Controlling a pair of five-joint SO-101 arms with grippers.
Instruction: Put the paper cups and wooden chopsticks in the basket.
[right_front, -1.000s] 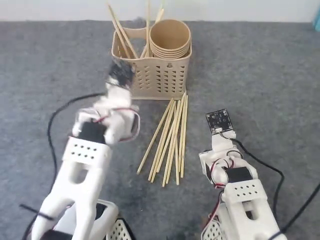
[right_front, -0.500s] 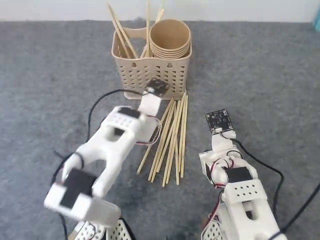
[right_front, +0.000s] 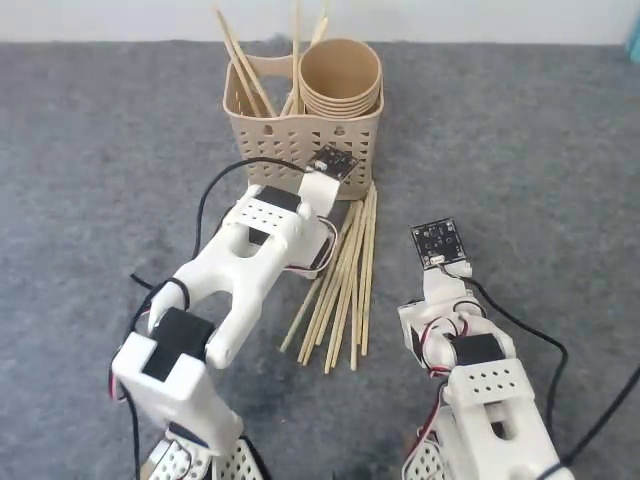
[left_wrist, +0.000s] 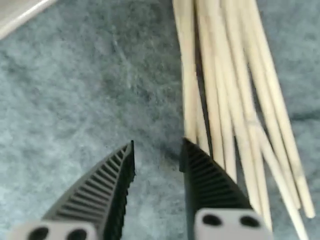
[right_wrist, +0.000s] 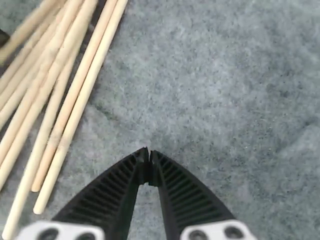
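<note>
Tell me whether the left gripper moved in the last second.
Yes. The left gripper swung rightward across the front of the basket, ending over the loose chopsticks.

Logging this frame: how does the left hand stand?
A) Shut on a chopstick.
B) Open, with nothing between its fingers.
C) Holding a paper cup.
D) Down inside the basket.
B: the left hand is open over the carpet, with nothing in the gap, and the loose chopsticks lie beside one finger.
</note>
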